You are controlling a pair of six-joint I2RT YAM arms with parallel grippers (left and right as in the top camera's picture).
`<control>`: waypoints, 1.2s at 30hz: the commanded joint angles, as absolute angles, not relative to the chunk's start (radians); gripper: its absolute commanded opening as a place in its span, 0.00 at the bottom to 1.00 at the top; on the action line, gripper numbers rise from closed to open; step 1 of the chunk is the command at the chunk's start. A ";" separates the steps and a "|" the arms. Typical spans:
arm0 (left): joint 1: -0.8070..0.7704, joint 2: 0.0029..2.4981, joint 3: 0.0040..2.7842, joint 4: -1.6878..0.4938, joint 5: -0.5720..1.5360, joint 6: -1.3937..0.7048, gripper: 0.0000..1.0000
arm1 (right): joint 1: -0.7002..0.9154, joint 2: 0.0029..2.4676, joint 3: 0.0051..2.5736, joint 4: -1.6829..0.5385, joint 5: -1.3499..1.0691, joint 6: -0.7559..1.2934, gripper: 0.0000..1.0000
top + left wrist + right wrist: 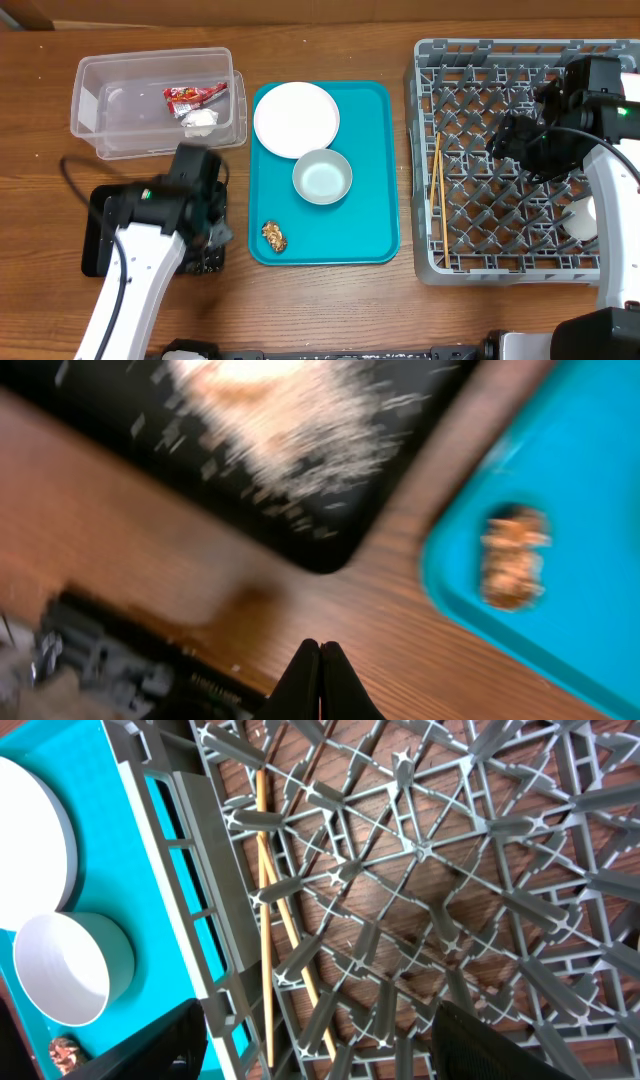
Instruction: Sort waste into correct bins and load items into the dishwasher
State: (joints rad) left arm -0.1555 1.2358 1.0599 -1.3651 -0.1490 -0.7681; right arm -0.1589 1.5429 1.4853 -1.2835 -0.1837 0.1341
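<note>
Both grippers held nothing: the left gripper [320, 660] pinched closed, brown lump [513, 557] at its two o'clock; the right gripper [320, 1055] gaped wide above the dish rack [430, 850].

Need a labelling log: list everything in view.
Clear rectangular plastic tub: 1, clear, upper left.
Red crinkled snack wrapper: 1, red, tub.
Crumpled white tissue: 1, white, tub.
Shallow black tray: 1, black, lower left.
Loose rice: scattered, white, black tray.
Teal tray: 1, teal, centre.
Round white plate: 1, white, teal tray.
White bowl: 1, white, teal tray.
Brown food lump: 1, brown, teal tray.
Grey plastic dish rack: 1, grey, right.
Wooden chopsticks: 2, tan, in rack.
Left claw: 1, black, shut, by black tray.
Right claw: 1, black, open, over rack.
</note>
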 commanded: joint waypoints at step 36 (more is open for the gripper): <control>0.321 1.402 0.630 -0.673 -0.100 -0.962 0.04 | -0.159 1.532 1.499 -1.281 -0.193 0.130 0.74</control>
